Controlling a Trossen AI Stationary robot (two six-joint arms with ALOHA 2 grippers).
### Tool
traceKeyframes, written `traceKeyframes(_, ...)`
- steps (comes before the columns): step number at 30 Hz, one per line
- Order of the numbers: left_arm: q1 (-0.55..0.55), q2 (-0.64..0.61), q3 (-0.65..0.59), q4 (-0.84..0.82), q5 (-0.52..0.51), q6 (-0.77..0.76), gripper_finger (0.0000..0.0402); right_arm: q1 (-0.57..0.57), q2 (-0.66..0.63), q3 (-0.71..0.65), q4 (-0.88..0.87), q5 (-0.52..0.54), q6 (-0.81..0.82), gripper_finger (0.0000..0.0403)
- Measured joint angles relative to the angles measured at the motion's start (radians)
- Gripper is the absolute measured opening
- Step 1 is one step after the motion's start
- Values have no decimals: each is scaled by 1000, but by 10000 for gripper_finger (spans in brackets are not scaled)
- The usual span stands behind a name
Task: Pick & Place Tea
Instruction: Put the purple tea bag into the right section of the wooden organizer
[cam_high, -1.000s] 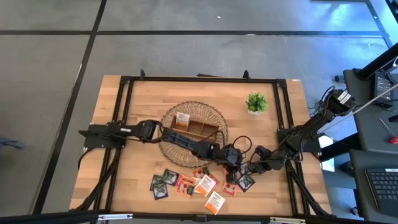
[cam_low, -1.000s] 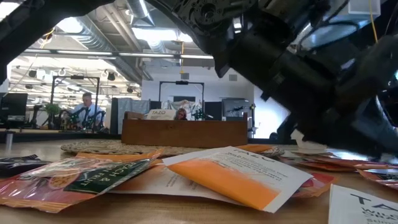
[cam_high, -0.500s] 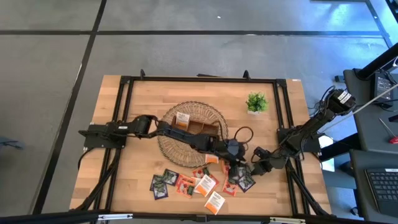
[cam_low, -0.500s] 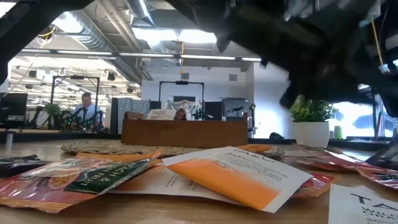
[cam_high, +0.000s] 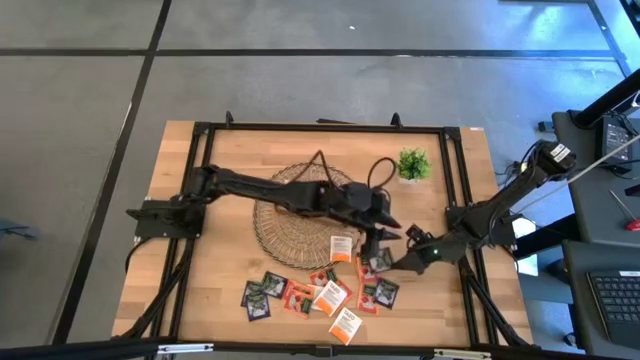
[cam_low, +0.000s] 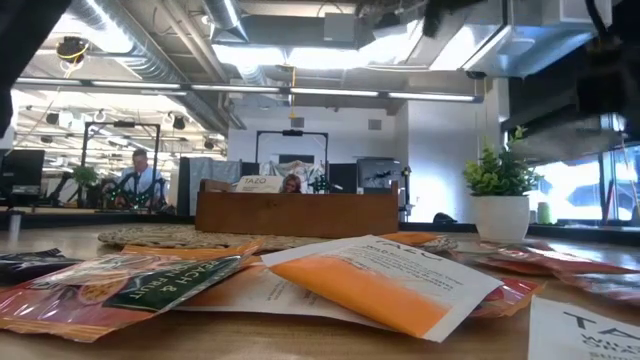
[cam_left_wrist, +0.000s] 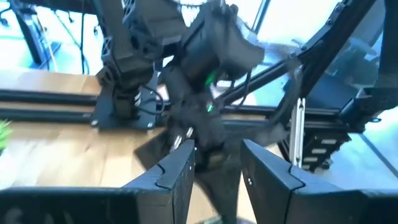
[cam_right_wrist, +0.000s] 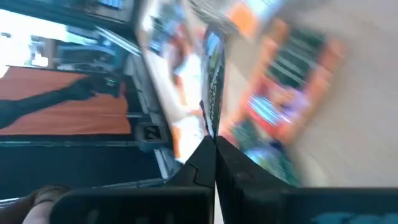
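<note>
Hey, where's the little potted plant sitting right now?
In the high view the potted plant stands on the table's far right part, just right of the round woven basket and beyond the scattered tea sachets.

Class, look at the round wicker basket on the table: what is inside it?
In the high view the left arm crosses over the wicker basket, hiding its middle. In the low view a brown wooden tray stands on it, with a white sachet showing above its wall; anything deeper is hidden.

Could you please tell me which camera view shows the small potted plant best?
The low view shows the potted plant best: its white pot and green leaves stand side-on and unobstructed, at the right. The high view shows it only from above as a small green tuft. The left wrist view may catch a leaf at its edge; the right wrist view shows nothing of it.
</note>
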Motion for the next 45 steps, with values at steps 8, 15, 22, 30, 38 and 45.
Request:
traceKeyframes(8,-25,-99,0,-264,-2,11,127,-161,-34,290,-235,-16,-339,5)
traceKeyframes(15,-79,-177,-4,-378,-46,-29,127,-377,1,637,-957,-95,-497,5)
traceKeyframes(22,-159,-283,-92,-383,-184,-39,127,-578,59,788,-1153,-220,-750,5)
traceKeyframes(30,-228,-423,-207,-375,-189,-122,127,-753,241,874,-1162,-462,-1016,5)
traceKeyframes(38,-279,-477,-217,-413,-267,-152,127,-826,530,1080,-1261,-507,-1229,5)
traceKeyframes(45,-312,-487,-217,-550,-362,-235,127,-861,756,1292,-1421,-472,-1411,6)
